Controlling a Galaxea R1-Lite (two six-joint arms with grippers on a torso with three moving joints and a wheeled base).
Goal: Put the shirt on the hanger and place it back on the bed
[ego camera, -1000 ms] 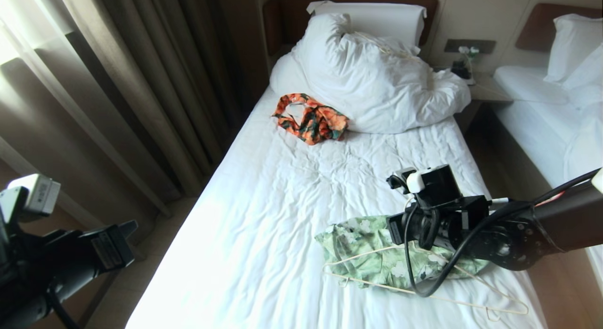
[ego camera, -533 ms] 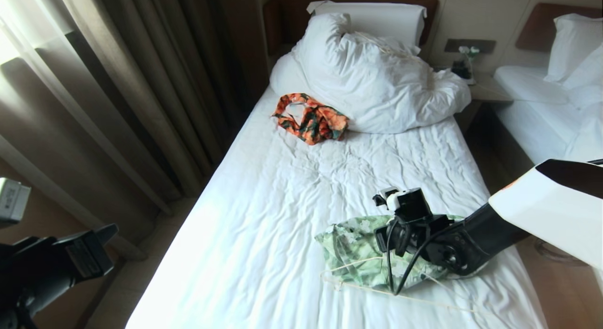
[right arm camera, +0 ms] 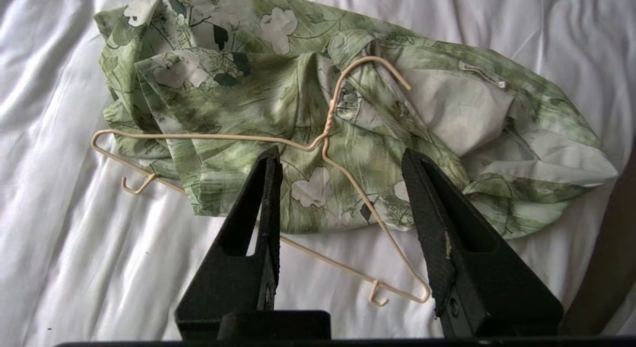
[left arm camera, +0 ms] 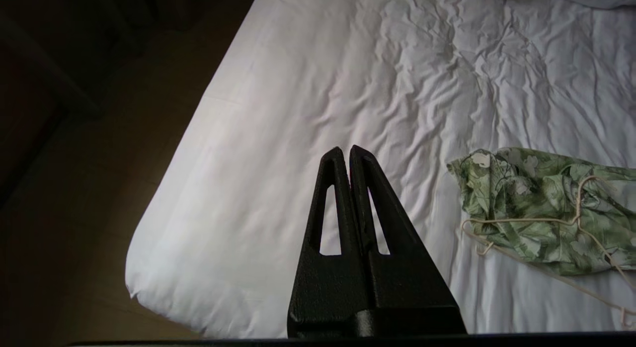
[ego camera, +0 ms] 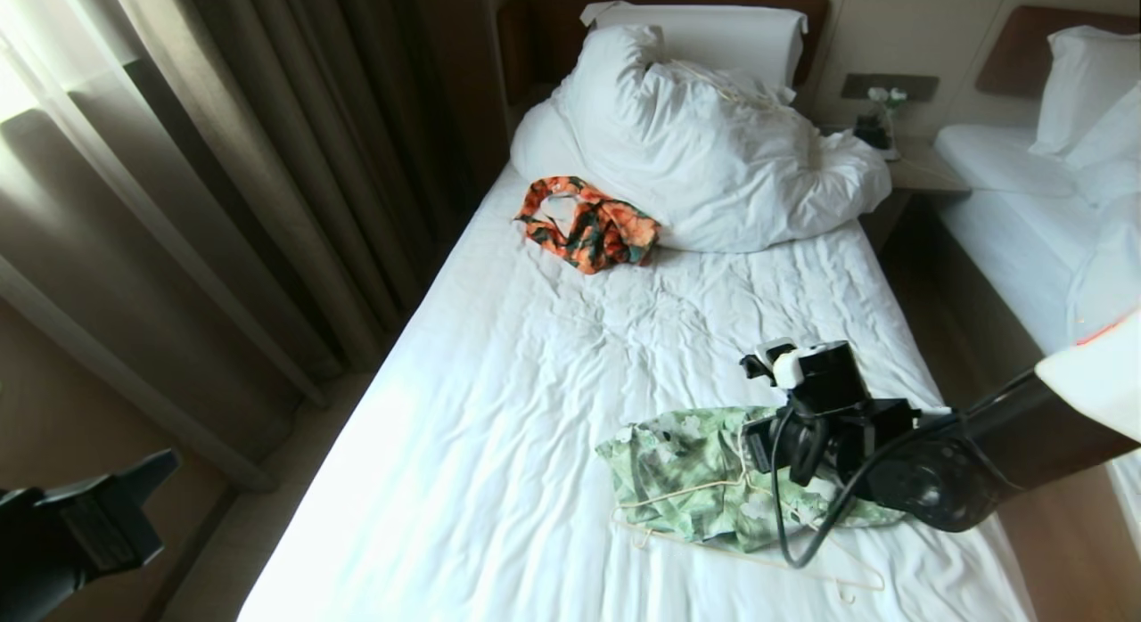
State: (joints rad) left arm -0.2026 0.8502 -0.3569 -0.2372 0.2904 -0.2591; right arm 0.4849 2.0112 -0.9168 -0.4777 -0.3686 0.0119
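right wrist view: right end effector [right arm camera: 340, 160] released above hanger [right arm camera: 348, 173] on shirt [right arm camera: 238, 88]; left end effector [left arm camera: 346, 153] clenched, empty.

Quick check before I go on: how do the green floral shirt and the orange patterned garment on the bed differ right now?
The green floral shirt lies crumpled near the foot of the white-sheeted bed; the orange-and-dark-green patterned garment sits bunched farther up, against the white duvet. The shirt has the thin cream wire hanger lying on top of it; the orange garment has none. The right claw hangs open above the shirt; nothing is near the orange one. Both are crumpled.
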